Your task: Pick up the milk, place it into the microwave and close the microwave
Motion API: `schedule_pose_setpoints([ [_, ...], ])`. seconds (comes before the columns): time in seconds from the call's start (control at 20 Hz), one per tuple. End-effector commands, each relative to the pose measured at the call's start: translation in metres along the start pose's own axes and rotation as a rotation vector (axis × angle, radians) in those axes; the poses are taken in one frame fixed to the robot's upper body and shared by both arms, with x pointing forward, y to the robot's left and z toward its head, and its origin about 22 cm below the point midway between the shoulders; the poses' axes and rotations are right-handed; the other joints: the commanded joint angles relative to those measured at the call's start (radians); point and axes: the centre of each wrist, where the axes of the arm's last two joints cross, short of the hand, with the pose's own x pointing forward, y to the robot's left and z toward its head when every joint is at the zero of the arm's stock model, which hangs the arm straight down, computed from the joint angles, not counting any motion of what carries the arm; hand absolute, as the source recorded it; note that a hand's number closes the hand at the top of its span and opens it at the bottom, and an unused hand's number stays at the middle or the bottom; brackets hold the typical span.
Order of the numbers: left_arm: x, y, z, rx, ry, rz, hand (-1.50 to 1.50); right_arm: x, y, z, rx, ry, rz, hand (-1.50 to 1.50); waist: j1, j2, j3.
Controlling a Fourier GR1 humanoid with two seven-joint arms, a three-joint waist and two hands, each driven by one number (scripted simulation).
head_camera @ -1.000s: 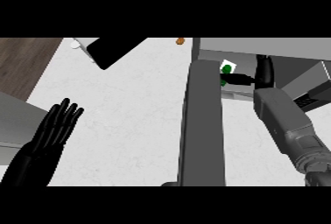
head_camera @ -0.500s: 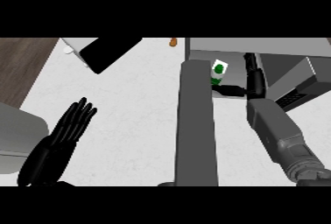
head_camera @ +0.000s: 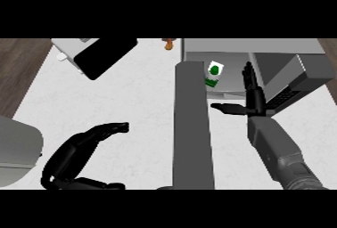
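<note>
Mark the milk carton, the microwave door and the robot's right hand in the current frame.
milk carton (head_camera: 214, 74): head view, on its white face with the green mark.
microwave door (head_camera: 192, 129): head view, middle of the open grey panel.
right hand (head_camera: 253, 95): head view, on the palm.

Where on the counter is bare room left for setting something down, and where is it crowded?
Bare: the white counter between the black panel, the left hand and the microwave door. Crowded: inside the microwave, where the milk stands beside the right hand.

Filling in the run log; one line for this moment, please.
milk carton: inside microwave | door: open | right hand: open, beside carton | left hand: curled, empty
</note>
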Motion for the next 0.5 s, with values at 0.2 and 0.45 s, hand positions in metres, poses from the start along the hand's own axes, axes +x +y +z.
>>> schedule_pose_setpoints([
  [0.2, -0.017, 0.001, -0.023, -0.100, 0.059, -0.039, 1.50, -0.028, -0.006, 0.051, 0.054, -0.032, -0.030, -1.50, -0.041, -0.017, -0.003],
  [0.45, -0.045, -0.033, -0.036, -0.132, 0.077, -0.113, 1.50, -0.031, -0.008, 0.073, 0.052, -0.033, -0.046, -1.50, -0.050, -0.020, -0.003],
])
